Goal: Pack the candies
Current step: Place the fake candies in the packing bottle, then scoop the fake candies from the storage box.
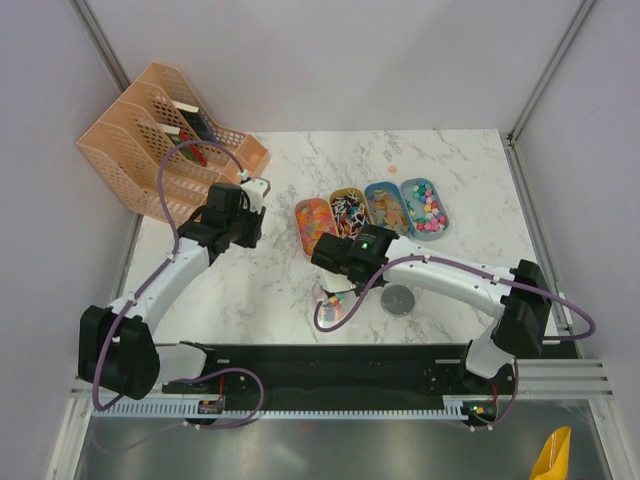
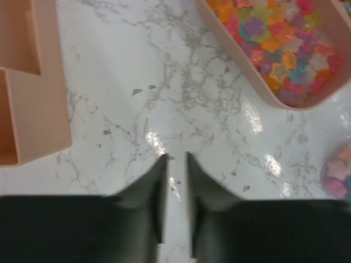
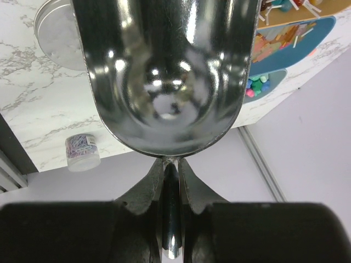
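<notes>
The candies lie in four oval trays mid-table: pastel stars (image 1: 313, 222), dark wrapped pieces (image 1: 347, 212), orange bits (image 1: 386, 206) and round coloured balls (image 1: 424, 207). The star candies (image 2: 274, 38) fill the left wrist view's upper right. My right gripper (image 3: 171, 160) is shut on the handle of a shiny metal scoop (image 3: 164, 71), whose bowl is empty. In the top view it (image 1: 338, 268) hovers just in front of the trays. My left gripper (image 2: 176, 157) hangs over bare marble left of the star tray, its jaws a narrow gap apart with nothing between them.
A small clear jar (image 1: 330, 305) holding some coloured bits stands in front of the trays, its grey lid (image 1: 397, 300) lying beside it. A peach file rack (image 1: 165, 130) fills the back left corner. One loose orange piece (image 1: 393, 167) lies behind the trays.
</notes>
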`<state>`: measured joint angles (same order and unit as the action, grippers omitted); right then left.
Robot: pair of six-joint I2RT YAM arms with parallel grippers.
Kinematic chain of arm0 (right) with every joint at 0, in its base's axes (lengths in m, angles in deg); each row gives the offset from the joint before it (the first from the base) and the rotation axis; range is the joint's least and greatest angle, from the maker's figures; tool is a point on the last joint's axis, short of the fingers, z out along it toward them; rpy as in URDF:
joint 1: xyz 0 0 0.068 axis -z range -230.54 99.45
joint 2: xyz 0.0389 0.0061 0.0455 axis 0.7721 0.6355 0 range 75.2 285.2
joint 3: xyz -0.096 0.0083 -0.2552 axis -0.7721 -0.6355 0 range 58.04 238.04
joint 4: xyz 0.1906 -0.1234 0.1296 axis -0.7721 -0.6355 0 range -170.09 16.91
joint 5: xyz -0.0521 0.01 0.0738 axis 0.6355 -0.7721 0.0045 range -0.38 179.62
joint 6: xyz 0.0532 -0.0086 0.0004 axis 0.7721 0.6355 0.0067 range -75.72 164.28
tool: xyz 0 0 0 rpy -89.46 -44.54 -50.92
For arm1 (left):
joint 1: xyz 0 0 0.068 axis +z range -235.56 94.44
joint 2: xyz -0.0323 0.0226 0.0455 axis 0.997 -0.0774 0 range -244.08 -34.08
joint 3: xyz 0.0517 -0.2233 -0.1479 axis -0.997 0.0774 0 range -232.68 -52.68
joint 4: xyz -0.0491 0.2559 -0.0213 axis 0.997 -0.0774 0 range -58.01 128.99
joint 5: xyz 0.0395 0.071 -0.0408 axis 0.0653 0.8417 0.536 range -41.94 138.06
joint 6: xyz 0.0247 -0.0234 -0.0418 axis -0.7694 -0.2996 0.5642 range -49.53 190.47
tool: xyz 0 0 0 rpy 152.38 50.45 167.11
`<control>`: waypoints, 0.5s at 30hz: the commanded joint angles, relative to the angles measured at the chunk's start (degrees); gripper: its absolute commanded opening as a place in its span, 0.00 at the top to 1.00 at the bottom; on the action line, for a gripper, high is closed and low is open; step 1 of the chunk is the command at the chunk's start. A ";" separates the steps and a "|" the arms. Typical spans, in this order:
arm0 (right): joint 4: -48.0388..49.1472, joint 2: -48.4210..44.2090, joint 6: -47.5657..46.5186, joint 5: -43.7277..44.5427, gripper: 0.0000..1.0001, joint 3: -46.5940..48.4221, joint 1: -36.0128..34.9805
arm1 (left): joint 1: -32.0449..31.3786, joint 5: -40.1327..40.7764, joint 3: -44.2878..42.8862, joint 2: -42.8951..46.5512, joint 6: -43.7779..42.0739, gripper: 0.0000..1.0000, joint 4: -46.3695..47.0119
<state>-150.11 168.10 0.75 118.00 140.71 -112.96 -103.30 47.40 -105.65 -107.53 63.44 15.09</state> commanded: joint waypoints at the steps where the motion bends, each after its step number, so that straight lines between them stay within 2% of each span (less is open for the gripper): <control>1: -6.40 -1.67 1.50 0.63 1.00 4.42 0.10 | 0.07 -16.05 -1.34 3.40 1.05 0.97 -3.16; 2: -5.96 -1.32 2.47 -1.73 1.00 6.60 0.71 | 0.16 -19.34 -1.87 3.66 1.14 0.98 -4.30; 3: -5.52 -1.06 3.44 -2.97 1.00 7.93 1.24 | 0.07 -25.90 -2.92 4.45 1.14 0.98 -6.14; 6: -2.97 0.26 6.35 -6.31 1.00 12.59 3.08 | 0.07 -35.68 -5.46 4.98 1.84 0.98 -7.91; 12: -1.39 4.39 9.25 -10.44 1.00 18.66 7.30 | -0.02 -44.76 -13.54 1.74 5.44 0.98 -10.99; 15: -0.68 5.80 9.60 -11.94 1.00 19.98 9.24 | -0.02 -46.61 -16.45 -0.55 6.50 0.98 -11.34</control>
<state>-150.24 172.32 8.10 108.99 158.02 -105.29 -103.30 8.27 -117.97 -106.22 66.77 5.15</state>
